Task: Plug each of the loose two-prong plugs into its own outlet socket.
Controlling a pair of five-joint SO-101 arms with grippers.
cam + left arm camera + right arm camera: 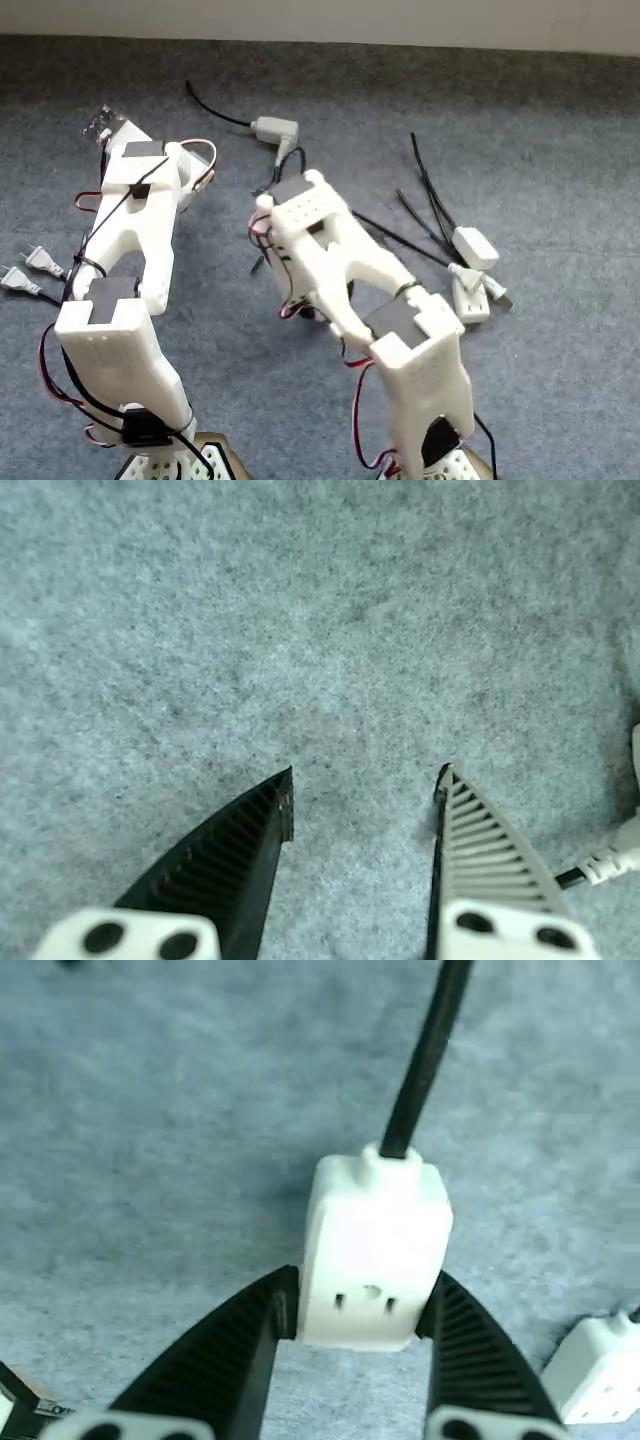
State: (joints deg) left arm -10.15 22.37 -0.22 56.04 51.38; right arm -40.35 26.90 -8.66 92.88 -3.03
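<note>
While my right end effector [365, 1275] holds a white socket [375, 1210], its two black fingers [230, 1350] press on the socket's two sides. The socket's face, with two small slots, looks back at my wrist. A black cord [425, 1060] comes out of its far end and runs away over the grey surface [150, 1110]. A second socket [600, 1370] lies near the held one, apart from my fingers.

My left end effector [365, 775] is spread wide. One finger is black [240, 855] and the other is pale [485, 850]. Between them I see bare, fuzzy grey surface. A white thing [615, 865] on a dark cord pokes in beside the pale finger; I cannot tell what it is.

From high up, my left arm [135, 235] stretches to the far left part of the surface, with its end effector [105, 125] at the far end. Two loose plugs [40, 262] lie side by side next to that arm, close to the left edge. They are not in any socket, and they lie well apart from the white blocks. My right arm [330, 255] is bent over the middle of the surface. Past it lies a white block [275, 128] with a black cord. Two more white blocks [475, 245] sit close together on the right side, with black cords [425, 190] crossing beside them.
</note>
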